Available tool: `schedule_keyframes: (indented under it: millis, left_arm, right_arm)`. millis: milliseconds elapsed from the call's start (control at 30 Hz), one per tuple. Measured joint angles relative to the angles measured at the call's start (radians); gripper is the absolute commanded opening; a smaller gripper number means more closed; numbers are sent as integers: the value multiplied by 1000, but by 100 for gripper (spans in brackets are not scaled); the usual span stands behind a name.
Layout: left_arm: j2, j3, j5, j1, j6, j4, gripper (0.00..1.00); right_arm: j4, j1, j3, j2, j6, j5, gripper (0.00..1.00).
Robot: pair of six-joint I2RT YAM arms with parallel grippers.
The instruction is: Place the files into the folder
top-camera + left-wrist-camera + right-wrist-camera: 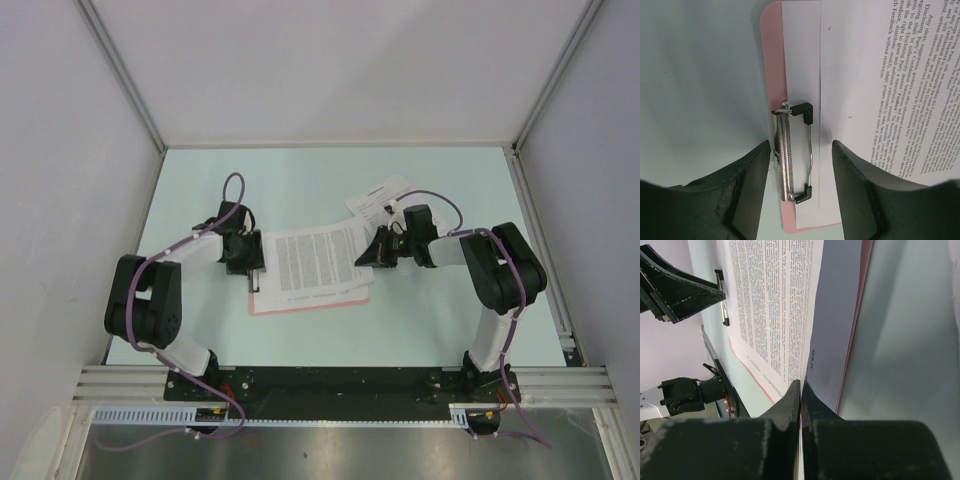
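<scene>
The pink folder point(262, 304) lies flat mid-table with the files point(310, 258), white sheets of dense black text, stacked on it. Its metal clip point(790, 155) sits at the left short edge over a white sheet. The printed top sheet point(875, 60) ends just beside the clip's wire. My left gripper point(801, 145) stands open, one finger on each side of the clip, touching nothing I can see. My right gripper point(800, 385) is shut on the right edge of the top sheet point(770, 300) and holds it raised above a shaded sheet point(837, 315) and the folder point(863, 300).
Another printed sheet point(378, 198) lies loose behind the right gripper point(372, 250). White walls enclose the pale green table point(300, 180) on three sides. A metal rail point(340, 380) carrying both arm bases runs along the near edge.
</scene>
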Motion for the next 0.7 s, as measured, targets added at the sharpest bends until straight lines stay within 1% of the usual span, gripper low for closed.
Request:
schedule_keyframes:
  millis: [200, 400, 533, 700]
  left_arm:
    - [-18, -19, -22, -8, -5, -3, 61]
    - [-4, -5, -41, -15, -11, -14, 59]
    - [0, 1, -68, -21, -15, -18, 55]
    - [26, 29, -77, -24, -9, -34, 54]
  right_arm:
    - [4, 5, 0, 0, 7, -2, 0]
    - [18, 18, 0, 2, 15, -1, 0]
    - [18, 23, 0, 2, 15, -1, 0]
    - [18, 24, 0, 2, 15, -1, 0]
